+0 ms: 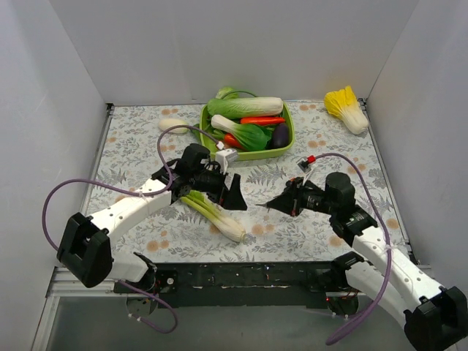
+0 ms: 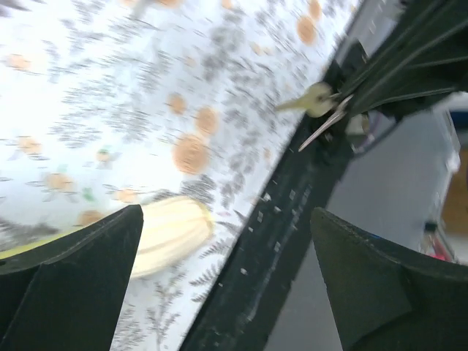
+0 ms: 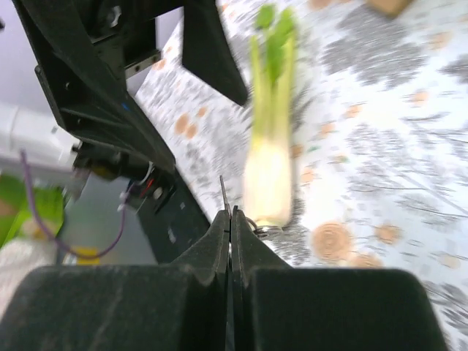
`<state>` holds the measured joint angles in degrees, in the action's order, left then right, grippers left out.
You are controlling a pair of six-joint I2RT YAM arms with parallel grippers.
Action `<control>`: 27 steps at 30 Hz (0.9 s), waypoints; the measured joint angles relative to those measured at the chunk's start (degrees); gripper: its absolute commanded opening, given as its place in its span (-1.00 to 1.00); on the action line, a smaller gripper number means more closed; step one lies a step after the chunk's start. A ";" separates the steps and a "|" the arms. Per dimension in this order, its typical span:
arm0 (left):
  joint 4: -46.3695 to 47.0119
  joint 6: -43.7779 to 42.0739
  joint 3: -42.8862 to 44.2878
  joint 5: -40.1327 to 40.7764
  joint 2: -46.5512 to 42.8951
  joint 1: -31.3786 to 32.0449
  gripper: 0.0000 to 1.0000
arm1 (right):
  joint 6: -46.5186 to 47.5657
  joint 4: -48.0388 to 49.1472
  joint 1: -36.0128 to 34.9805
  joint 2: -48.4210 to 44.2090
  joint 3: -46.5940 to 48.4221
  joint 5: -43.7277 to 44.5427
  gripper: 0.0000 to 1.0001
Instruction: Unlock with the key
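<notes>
My right gripper (image 1: 273, 204) is shut on the key, a thin metal blade (image 3: 223, 194) sticking out past the closed fingertips, with its ring (image 3: 268, 231) hanging beside them. In the left wrist view the key's blade (image 2: 324, 130) and a second, yellowish key (image 2: 310, 100) show at the right gripper's tip. My left gripper (image 1: 235, 199) is open and empty, a short way left of the right gripper and facing it. A small red cable plug shows behind the right gripper. No brass padlock is in view.
A leek (image 1: 216, 216) lies under the left gripper, near the front edge (image 2: 278, 219). A green tray (image 1: 287, 139) of vegetables stands at the back middle. A yellow cabbage (image 1: 347, 110) lies at the back right, and a pale vegetable (image 1: 173, 124) at the back left.
</notes>
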<state>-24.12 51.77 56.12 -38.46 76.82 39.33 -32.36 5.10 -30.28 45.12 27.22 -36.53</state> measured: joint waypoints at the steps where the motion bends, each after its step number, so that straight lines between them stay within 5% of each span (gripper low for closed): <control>1: 1.14 0.50 -0.55 0.66 0.00 -1.79 0.96 | 0.04 -0.87 1.99 -0.59 0.00 0.48 -0.97; 8: 5.18 3.08 -1.49 8.81 2.23 -6.69 0.97 | 1.07 -5.88 13.46 -4.70 0.00 1.57 -0.97; 27: 3.80 -0.50 14.56 36.74 25.16 -9.46 0.96 | -1.99 -6.45 14.71 -11.78 -5.42 0.15 -0.97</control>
<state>-20.32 51.27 70.67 -1.72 101.97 29.87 -34.35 -1.34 -15.57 33.34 21.80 -36.38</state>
